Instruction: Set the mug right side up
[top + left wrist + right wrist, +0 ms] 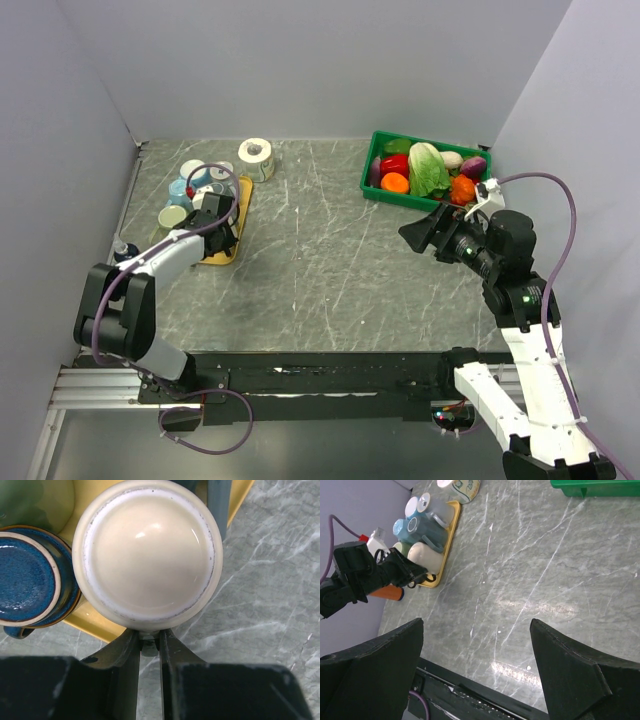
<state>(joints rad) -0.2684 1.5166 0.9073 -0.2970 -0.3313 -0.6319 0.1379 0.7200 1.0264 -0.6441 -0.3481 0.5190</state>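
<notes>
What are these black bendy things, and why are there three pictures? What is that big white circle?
They are two robot arms, each ending in a claw. One picture looks down from above; the other two come from little cameras on the arms' wrists. The left claw is pinched shut on the handle of a cream mug. That white circle is the mug's bottom, because it sits upside down on a yellow tray with other mugs. The right claw hangs open, holding nothing. A green bin of vegetables sits on the grey table.
</notes>
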